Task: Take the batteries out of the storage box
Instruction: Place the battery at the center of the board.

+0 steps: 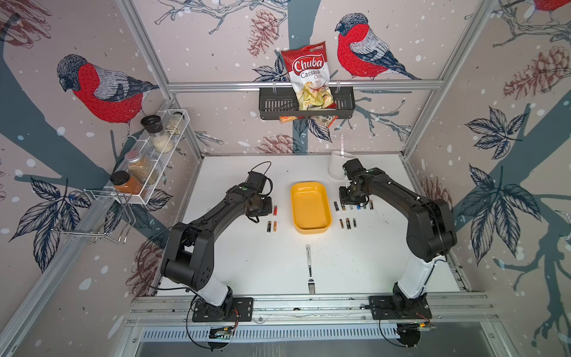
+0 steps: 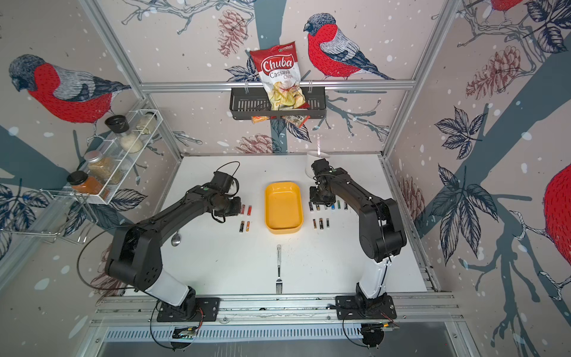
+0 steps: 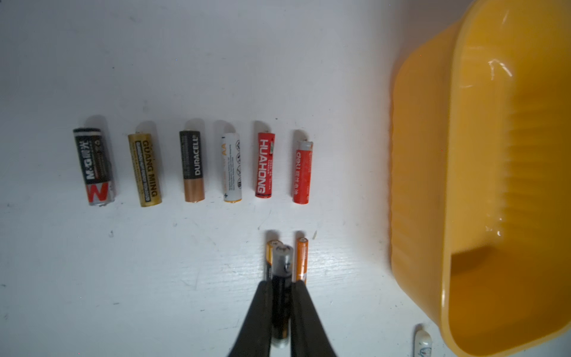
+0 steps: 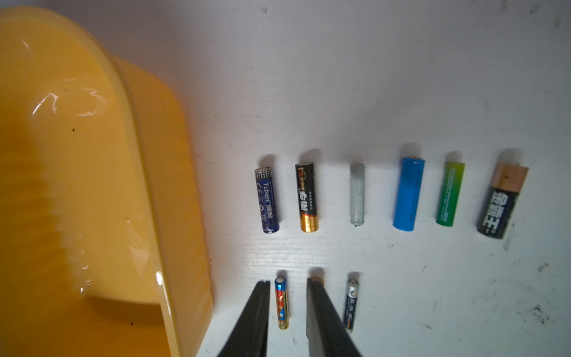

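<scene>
In both top views the storage box (image 1: 310,205) (image 2: 283,207) is sitting empty at the centre of the table (image 1: 278,262). The batteries (image 1: 348,223) are lying in rows at its 9 and 3 o'clock, with long axes running 12 to 6. The left gripper (image 1: 265,210) is hovering at the box's 9 o'clock and the right gripper (image 1: 347,199) at its 2 o'clock.

In the left wrist view the left gripper (image 3: 281,284) is clamping a black battery (image 3: 280,265) lengthwise, parallel to the two cells (image 3: 302,259) lying just beneath. Setting it down is probably depending on keeping that alignment and finding free table beside them.

In the right wrist view the right gripper (image 4: 288,282) is standing slightly parted and empty over a small blue-and-red cell (image 4: 281,306) lying on the table.
</scene>
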Robot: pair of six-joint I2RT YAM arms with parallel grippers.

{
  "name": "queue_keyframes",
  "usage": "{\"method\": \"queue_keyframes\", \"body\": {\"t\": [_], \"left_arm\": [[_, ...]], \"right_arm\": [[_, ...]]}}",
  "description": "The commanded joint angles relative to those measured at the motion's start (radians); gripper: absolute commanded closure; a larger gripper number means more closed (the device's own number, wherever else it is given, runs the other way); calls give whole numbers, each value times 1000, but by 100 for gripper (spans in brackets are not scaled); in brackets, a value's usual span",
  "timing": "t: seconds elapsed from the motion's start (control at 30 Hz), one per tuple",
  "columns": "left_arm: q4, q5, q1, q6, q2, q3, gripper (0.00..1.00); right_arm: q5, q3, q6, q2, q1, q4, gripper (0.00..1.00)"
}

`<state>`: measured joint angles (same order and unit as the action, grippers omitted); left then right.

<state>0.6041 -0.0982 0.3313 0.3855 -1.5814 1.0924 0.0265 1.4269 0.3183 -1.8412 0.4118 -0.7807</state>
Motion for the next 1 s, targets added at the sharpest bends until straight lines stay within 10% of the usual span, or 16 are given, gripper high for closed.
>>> {"method": "queue_keyframes", "body": {"t": [0.0, 0.97], "left_arm": [[-61, 8, -6, -14, 5, -46, 84], [-179, 41, -10, -17, -69, -189, 84]], "right_arm": [[-20, 9, 14, -6, 9, -22, 72], [-44, 50, 14, -41, 32, -66, 72]]}}
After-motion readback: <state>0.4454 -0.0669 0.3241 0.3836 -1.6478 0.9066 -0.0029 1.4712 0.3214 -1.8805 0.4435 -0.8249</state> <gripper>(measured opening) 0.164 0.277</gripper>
